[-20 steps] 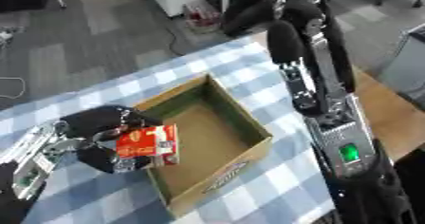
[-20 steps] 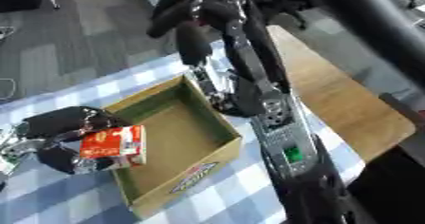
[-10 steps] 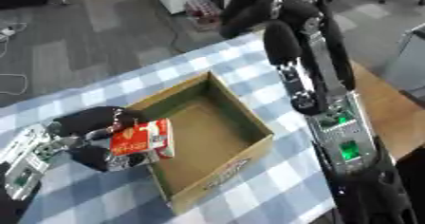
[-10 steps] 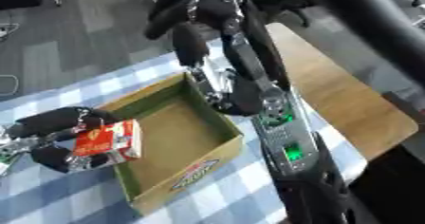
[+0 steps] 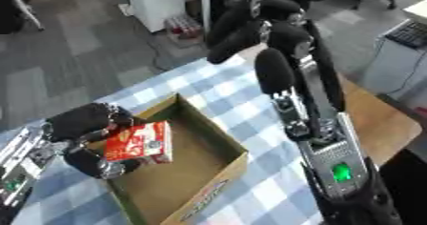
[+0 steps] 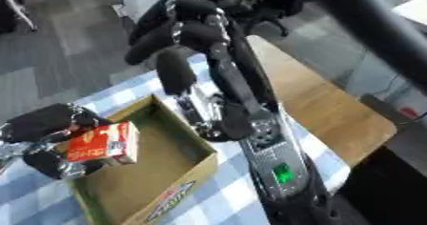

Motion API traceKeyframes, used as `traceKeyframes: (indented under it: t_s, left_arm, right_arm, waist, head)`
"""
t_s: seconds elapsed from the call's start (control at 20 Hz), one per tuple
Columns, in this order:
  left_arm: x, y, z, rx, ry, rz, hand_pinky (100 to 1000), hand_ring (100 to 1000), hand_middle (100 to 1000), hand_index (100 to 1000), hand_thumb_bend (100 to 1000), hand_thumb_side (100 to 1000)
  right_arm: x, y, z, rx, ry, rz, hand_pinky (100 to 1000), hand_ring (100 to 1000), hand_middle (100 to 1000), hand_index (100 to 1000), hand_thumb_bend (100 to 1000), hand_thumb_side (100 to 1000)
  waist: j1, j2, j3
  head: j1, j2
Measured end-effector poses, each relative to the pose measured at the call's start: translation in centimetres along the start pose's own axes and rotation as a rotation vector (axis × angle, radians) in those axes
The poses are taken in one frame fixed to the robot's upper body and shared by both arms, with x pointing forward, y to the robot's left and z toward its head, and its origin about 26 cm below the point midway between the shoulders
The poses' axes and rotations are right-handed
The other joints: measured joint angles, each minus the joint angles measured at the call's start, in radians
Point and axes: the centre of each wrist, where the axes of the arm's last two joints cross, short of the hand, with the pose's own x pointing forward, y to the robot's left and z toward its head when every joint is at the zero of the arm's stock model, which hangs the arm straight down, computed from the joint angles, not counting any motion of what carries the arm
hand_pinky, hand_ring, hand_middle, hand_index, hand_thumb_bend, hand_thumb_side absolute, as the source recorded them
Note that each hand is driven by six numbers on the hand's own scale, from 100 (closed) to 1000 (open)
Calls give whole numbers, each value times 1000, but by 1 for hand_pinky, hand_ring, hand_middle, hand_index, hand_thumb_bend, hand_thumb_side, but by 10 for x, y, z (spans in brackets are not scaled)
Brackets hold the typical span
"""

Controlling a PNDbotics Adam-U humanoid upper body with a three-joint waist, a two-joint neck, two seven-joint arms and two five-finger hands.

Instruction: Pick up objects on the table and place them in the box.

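Note:
An open cardboard box [image 5: 220,134] stands on the blue-and-white checked cloth [image 5: 275,186]. My left hand [image 5: 82,125] comes in from the lower left and is shut on a red packet [image 5: 142,143]. It holds the packet over the box's left wall, partly above the brown inside. My right hand [image 5: 254,26] hangs high above the box's far corner, close to the camera, with relaxed fingers and nothing in it. Its forearm [image 5: 330,143] covers the cloth to the right of the box.
Bare wooden tabletop [image 5: 380,119] shows to the right of the cloth. Beyond the table's far edge lies grey carpet, with a white cabinet [image 5: 163,2] on it. A keyboard [image 5: 409,31] lies on a desk at the far right.
The whole view has shifted, so the camera has moved. My left hand has carried the red packet a little to the right, further over the box's opening. The right hand stays raised.

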Motion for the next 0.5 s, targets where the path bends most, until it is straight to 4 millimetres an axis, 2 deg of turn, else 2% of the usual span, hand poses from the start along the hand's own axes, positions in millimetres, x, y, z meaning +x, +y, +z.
traceKeyframes:
  t_s: [0.05,0.1,0.15,0.25,0.35,0.45,0.5]
  left_arm:
    - [-2,-7,2,-88,16,-10,1000,1000,1000,1000,901,1000]
    - [-3,-13,4,-166,28,-13,1000,1000,1000,1000,920,1000]
    - [-3,-20,6,-233,35,-7,1000,1000,1000,1000,920,1000]
    - [-4,-24,8,-307,37,7,1000,1000,1000,1000,861,1000]
    - [-5,-27,11,-319,52,35,1000,1000,1000,1000,710,1000]
    - [-2,-25,14,-254,60,70,1000,1000,1000,1000,463,1000]
    - [-1,-19,16,-188,65,80,1000,1000,1000,1000,378,1000]
  right_arm:
    - [0,0,-1,-3,-5,-3,455,510,532,578,100,1000]
    - [0,0,-2,-4,-9,-5,455,510,532,578,100,1000]
    - [0,1,-3,-5,-11,-7,455,510,532,578,100,1000]
    - [1,1,-3,-4,-13,-8,455,510,533,578,100,1000]
    - [0,1,-2,-2,-12,-8,455,511,533,578,100,1000]
    - [0,0,-2,5,-9,-4,455,510,532,578,100,1000]
    - [0,0,-1,7,-7,-3,455,510,532,578,100,1000]
  waist:
    - [0,1,-4]
    - [0,2,-5]
    - [0,2,-5]
    - [0,2,-4]
    - [0,2,4]
    - [-1,1,18]
    - [-1,1,25]
  head:
    - [3,0]
    - [6,0]
    - [6,1]
    - [6,2]
    - [6,2]
    - [6,10]
    - [5,13]
